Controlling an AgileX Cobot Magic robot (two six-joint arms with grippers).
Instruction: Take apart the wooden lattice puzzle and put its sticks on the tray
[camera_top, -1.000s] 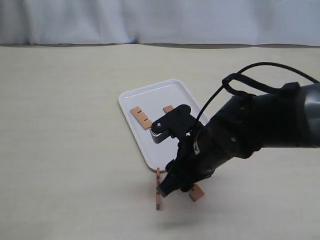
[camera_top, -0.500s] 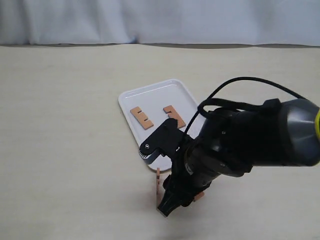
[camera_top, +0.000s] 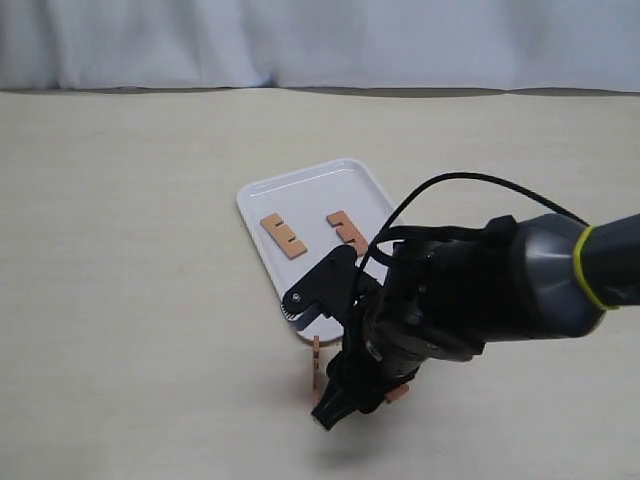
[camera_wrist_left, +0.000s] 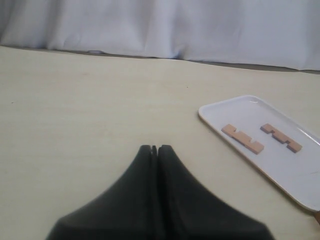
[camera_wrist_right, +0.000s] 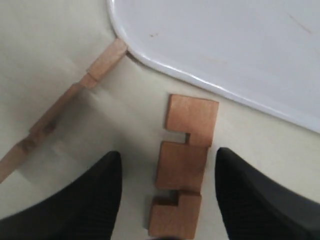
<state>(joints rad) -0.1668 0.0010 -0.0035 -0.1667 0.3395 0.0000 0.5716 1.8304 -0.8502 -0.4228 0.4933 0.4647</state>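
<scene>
Half done: 2 sticks (camera_top: 283, 236) lie in tray (camera_top: 310, 195). 2 more on table (camera_top: 120, 300) just beside tray rim. R jaws spread astride flat stick (camera_wrist_right: 184, 165). L jaws pressed together, empty.

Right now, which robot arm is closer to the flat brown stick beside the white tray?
Right. The right jaws, open, straddle the flat notched reddish-brown wooden stick; the left jaws, shut, are far off.
</scene>
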